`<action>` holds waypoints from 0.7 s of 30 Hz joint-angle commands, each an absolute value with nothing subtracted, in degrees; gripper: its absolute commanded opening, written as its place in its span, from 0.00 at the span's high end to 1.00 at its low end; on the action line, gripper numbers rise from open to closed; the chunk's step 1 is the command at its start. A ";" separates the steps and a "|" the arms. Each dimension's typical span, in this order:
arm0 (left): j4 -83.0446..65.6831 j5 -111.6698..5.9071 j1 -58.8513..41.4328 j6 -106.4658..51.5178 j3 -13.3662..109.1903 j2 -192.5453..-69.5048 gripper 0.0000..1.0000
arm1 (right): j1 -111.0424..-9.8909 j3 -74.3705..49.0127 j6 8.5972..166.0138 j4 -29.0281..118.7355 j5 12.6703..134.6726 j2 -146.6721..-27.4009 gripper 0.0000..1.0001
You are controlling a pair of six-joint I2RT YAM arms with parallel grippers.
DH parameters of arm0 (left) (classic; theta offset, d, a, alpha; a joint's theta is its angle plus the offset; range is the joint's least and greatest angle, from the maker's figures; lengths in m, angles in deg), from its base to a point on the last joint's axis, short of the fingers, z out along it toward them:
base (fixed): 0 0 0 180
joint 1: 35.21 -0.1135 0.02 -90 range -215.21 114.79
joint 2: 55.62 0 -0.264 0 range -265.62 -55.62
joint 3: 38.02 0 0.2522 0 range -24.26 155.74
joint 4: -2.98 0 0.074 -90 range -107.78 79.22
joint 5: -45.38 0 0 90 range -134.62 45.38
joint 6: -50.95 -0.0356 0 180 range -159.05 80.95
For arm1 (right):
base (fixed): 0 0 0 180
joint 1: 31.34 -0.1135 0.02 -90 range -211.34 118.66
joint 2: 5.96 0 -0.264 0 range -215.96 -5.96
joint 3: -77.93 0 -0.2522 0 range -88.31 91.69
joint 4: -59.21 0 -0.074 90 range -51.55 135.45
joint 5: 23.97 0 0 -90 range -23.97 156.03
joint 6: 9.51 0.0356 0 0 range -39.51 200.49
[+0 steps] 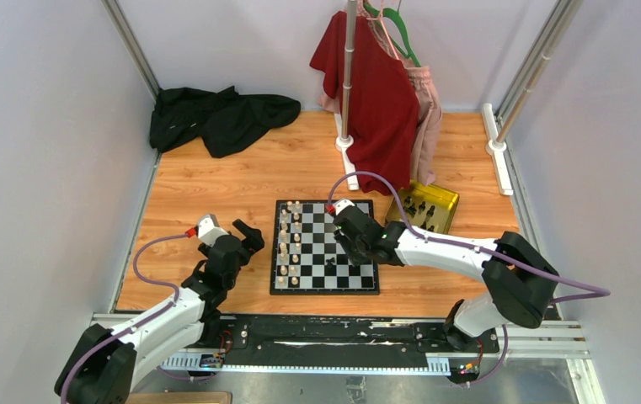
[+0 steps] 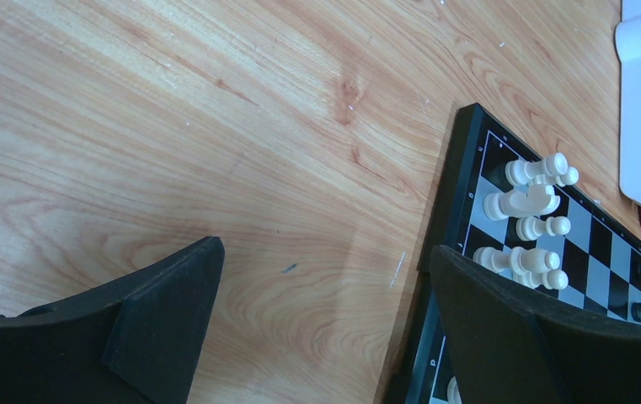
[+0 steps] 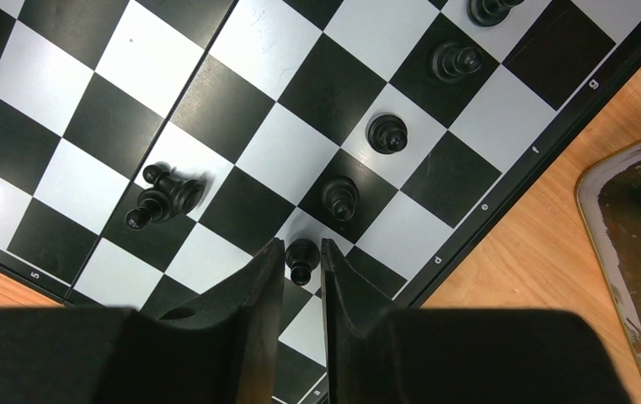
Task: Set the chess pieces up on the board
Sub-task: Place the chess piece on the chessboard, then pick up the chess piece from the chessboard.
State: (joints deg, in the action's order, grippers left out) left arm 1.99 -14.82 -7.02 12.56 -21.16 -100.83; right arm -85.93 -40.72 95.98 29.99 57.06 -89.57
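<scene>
The board [image 1: 325,289] lies between the arms. Cream-white pieces [image 1: 290,244] stand in two columns on its left side and also show in the left wrist view [image 2: 531,202]. My right gripper [image 3: 302,244] is over the board's right side, its jaws slightly parted around an upright black pawn [image 3: 301,257] that stands on a square. More black pawns [image 3: 339,196] line up diagonally beyond it. One black piece lies tipped mid-board, against an upright one. My left gripper [image 2: 325,248] hangs wide open over bare wood just left of the board [image 2: 460,168].
A shiny gold tray [image 1: 424,206] holding black pieces sits right of the board, its corner in the right wrist view [image 3: 628,252]. A clothes rack with a red shirt [image 1: 376,93] stands behind. A black cloth [image 1: 216,114] lies at the back left.
</scene>
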 commanded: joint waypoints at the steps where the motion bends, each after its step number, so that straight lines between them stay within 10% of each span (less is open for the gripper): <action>1: 0.94 -14.42 -7.44 12.28 -21.75 -100.31 0.00 | -85.25 -40.30 95.84 28.12 56.95 -87.57 0.73; 21: 0.99 -14.27 -7.44 12.19 -22.65 -99.14 0.00 | -93.67 -34.38 95.97 21.81 52.41 -86.60 0.60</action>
